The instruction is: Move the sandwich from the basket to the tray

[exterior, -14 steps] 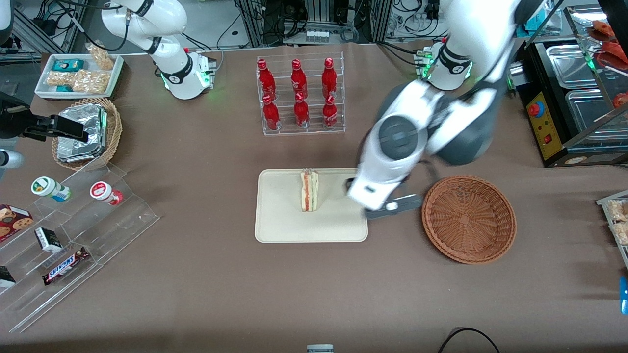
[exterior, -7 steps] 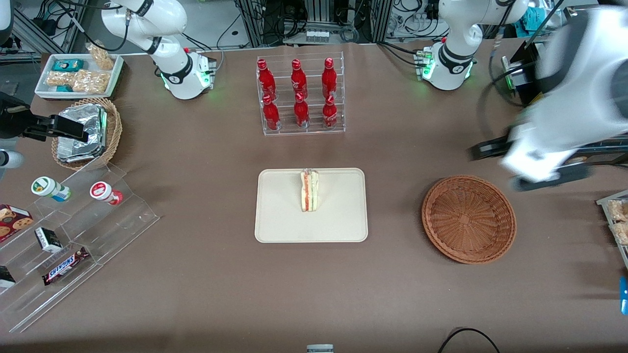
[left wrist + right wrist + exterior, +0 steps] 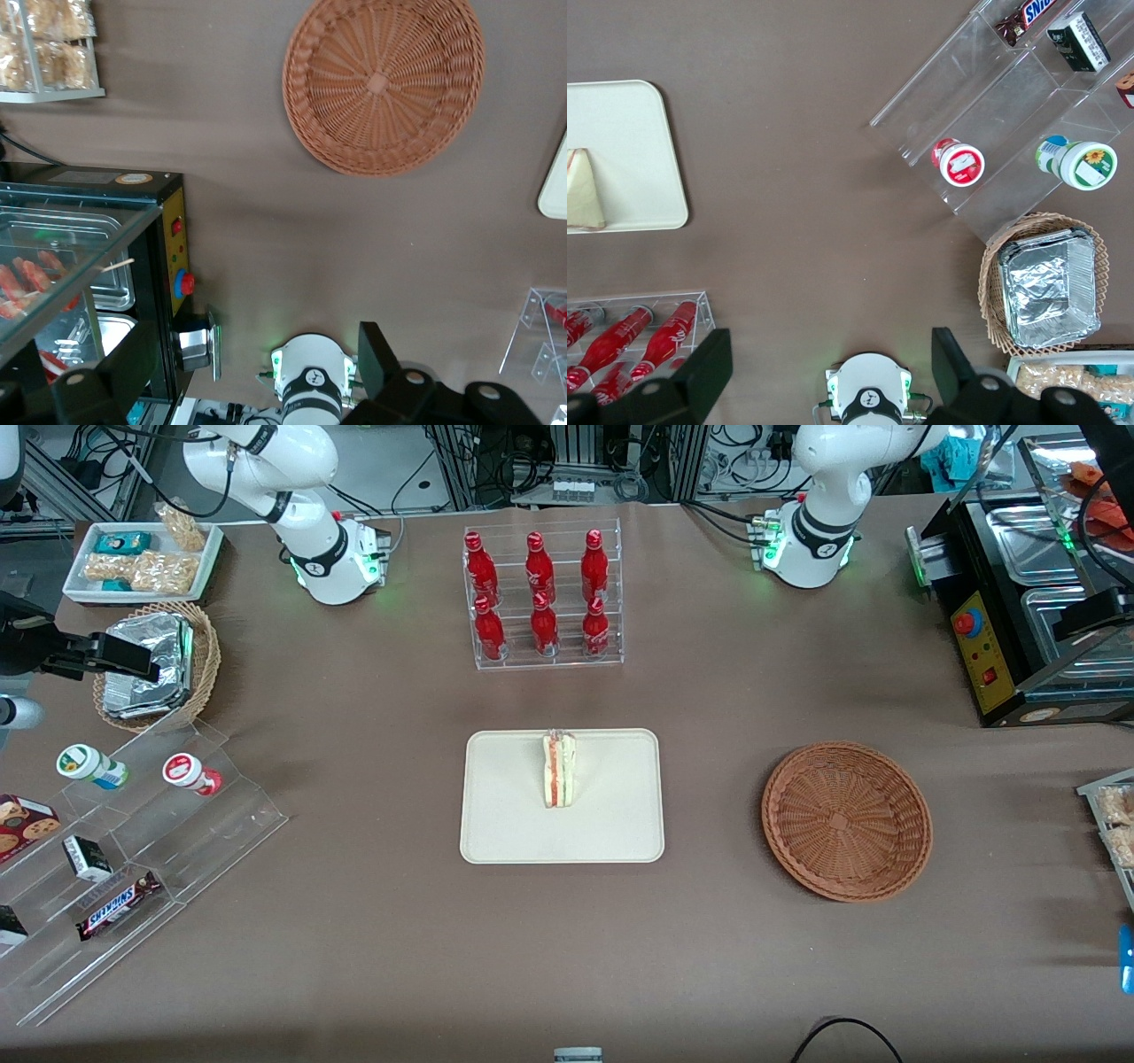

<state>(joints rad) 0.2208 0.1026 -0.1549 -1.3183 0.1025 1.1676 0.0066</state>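
The sandwich (image 3: 559, 769) stands on edge on the cream tray (image 3: 505, 815), nearer the tray's bottle-rack edge; it also shows in the right wrist view as sandwich (image 3: 583, 190) on tray (image 3: 629, 150). The reddish-brown wicker basket (image 3: 846, 821) sits beside the tray toward the working arm's end, with nothing in it. My left arm's gripper (image 3: 257, 376) is open and holds nothing. It hangs high above the table near the working arm's base and looks down on the basket (image 3: 383, 81) and a tray corner (image 3: 556, 190).
A clear rack of red bottles (image 3: 541, 598) stands farther from the front camera than the tray. A black food warmer (image 3: 1019, 629) sits at the working arm's end. A stepped acrylic shelf (image 3: 133, 850), a tan basket with foil packets (image 3: 155, 664) and a white snack tray (image 3: 142, 558) lie toward the parked arm's end.
My left arm has drawn back from beside the tray, passed above the basket and swung up toward its own end of the table. The sandwich stays on the tray.
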